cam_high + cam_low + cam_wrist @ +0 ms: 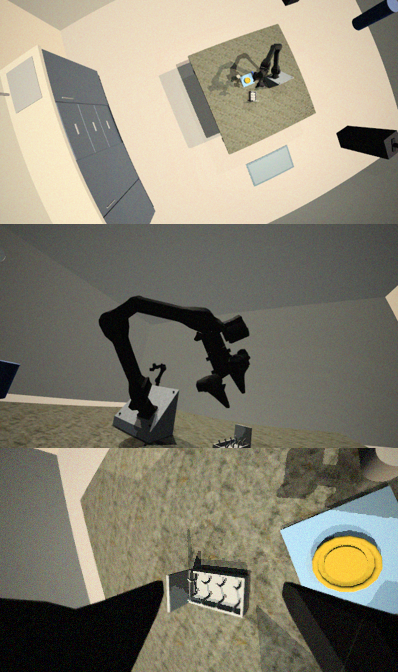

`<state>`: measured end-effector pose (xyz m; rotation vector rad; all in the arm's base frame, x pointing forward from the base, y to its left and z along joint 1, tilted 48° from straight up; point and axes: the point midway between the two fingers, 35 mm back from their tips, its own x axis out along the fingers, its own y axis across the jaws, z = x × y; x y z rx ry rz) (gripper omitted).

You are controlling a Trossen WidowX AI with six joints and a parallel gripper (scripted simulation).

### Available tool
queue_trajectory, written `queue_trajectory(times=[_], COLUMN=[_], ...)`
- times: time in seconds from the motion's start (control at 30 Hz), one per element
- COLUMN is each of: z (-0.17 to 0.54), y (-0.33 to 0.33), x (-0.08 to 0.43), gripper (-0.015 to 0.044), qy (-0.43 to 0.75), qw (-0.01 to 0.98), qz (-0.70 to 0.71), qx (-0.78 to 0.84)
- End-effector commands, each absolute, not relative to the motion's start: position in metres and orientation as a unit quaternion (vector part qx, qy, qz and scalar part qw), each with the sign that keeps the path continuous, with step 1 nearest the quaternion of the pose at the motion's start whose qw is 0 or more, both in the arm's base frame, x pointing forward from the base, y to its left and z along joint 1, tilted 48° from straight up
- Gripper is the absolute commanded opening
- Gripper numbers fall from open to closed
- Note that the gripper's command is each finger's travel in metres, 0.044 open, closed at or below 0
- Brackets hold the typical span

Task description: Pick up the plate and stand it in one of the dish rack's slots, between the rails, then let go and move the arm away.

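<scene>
The yellow round plate (pixel 247 80) (pixel 347 564) lies face up over a light blue square (pixel 243 84) (pixel 301 540). The small white dish rack (pixel 255 96) (pixel 217 445) (pixel 243 604) stands on the table beside the square, with rows of rails and an upright grey panel (pixel 244 434) (pixel 178 591) at one end. Only its upper part shows in the exterior view. My gripper (pixel 257 81) (pixel 236 400) (pixel 222 588) is open and empty, pointing down well above the table. In the wrist view the rack shows between the fingertips and the plate lies beyond the right finger.
A pale round-topped object (pixel 238 76) (pixel 391 455) stands by the blue square's far edge, with a dark object (pixel 234 79) beside it. A small blue item (pixel 252 73) is at the square's corner near the arm. The grey wedge base (pixel 285 78) (pixel 164 395) carries the arm.
</scene>
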<state>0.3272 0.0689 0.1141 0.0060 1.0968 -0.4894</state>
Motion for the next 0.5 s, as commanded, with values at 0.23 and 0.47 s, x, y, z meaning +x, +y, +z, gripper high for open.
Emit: queue_trajectory(times=[0.23, 0.47], z=[0.097, 0.095], y=[-0.005, -0.047], x=[0.316, 0.306], gripper=[0.04, 0.04], qy=[0.574, 0.615], qw=[0.753, 0.691], qz=[-0.287, -0.303], qx=[-0.148, -0.229])
